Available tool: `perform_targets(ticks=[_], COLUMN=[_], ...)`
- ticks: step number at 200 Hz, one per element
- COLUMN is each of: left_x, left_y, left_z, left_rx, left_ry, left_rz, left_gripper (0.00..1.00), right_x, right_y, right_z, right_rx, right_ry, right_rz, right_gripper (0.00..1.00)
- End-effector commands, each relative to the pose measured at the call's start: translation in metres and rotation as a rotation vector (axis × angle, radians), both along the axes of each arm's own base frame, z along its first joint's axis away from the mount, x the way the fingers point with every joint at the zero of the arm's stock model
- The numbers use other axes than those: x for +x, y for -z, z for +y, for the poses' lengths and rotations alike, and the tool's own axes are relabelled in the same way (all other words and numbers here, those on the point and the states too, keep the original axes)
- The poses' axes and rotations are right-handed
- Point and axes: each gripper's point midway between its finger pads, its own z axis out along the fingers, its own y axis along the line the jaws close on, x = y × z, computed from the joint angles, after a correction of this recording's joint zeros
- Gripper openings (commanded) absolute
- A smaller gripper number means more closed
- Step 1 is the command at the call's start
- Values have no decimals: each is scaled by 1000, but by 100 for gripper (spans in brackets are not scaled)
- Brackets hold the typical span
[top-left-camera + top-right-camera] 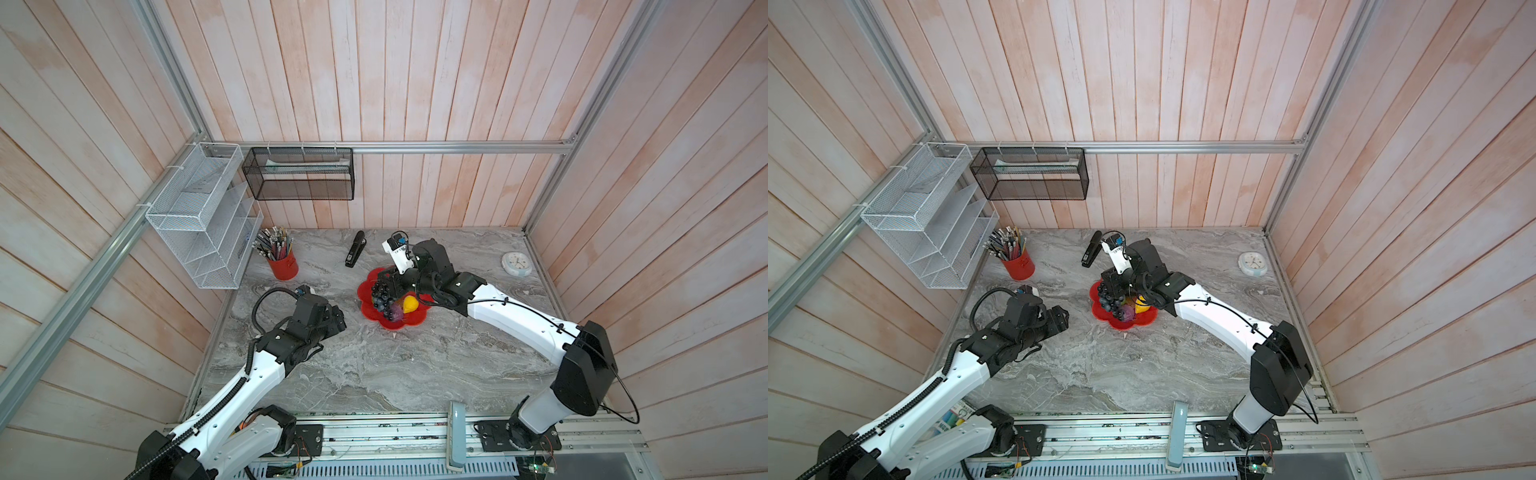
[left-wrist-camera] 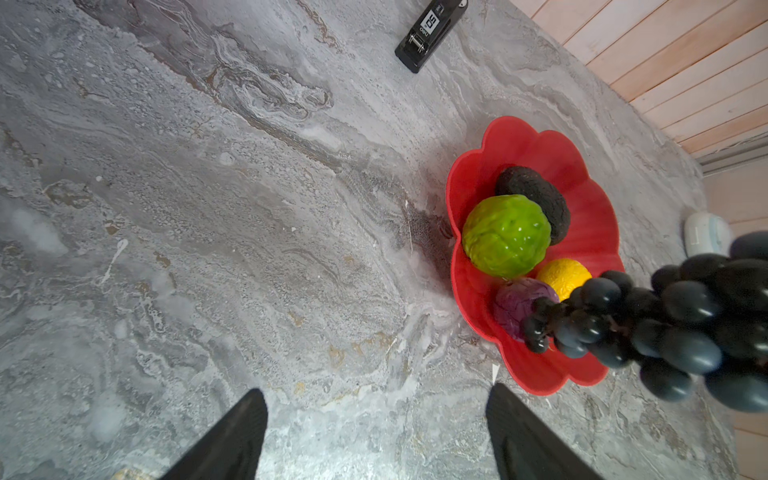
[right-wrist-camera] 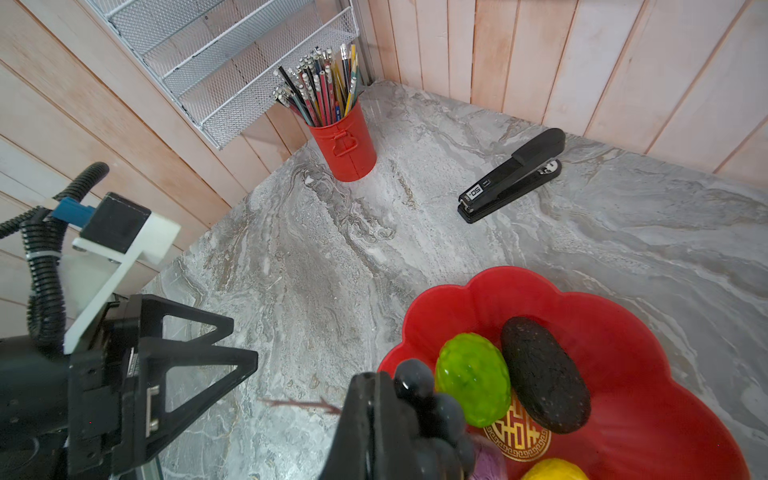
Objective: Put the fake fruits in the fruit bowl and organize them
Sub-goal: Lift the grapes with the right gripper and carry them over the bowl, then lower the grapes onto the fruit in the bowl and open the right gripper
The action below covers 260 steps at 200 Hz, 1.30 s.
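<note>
The red fruit bowl (image 2: 523, 141) on the marble tabletop (image 2: 249, 249) holds the bumpy green fruit (image 2: 506, 236), the avocado (image 2: 536, 195), the yellow fruit (image 2: 563, 276) and the purple fruit (image 2: 515, 305). The right gripper (image 1: 388, 284) is clamped on the grape bunch (image 2: 673, 316), which hangs over the bowl. The left gripper (image 2: 376, 399), its jaws apart, holds nothing above bare marble. Only the right wrist view shows the bowl's gold emblem (image 3: 517, 436).

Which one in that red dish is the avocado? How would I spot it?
Find the shallow glossy red flower-rimmed dish on the grey marble tabletop. Inside lies a dark brown-black rough-skinned oval beside the bumpy bright green fruit; it alone is one long blackish lump.
</note>
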Motion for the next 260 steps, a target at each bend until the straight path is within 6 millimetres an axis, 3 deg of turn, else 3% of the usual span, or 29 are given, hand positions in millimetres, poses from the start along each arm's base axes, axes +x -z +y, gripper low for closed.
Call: perform_targets(ticks=[1, 59, 99, 187, 260], left_x=[7, 5, 3, 5, 4], left_y=[-11, -8, -10, -8, -8], left_z=[-3, -3, 0, -2, -2], left_rx=[-19, -24, -26, -28, -28], left_ry=[7, 3, -7, -4, -2], left_rz=[-35, -31, -39, -34, -30], left_gripper=[85, 85, 85, 85, 85], right_x=[1, 15, 27, 61, 91], right_y=[-5, -4, 13, 29, 56], right_z=[11, 30, 42, 43, 41], right_rx=[56, 61, 35, 67, 71], right_ry=[-26, -63, -84, -97, -78], right_rz=[-3, -18, -2, 21, 59], right_gripper=[0, 0, 0, 0, 0])
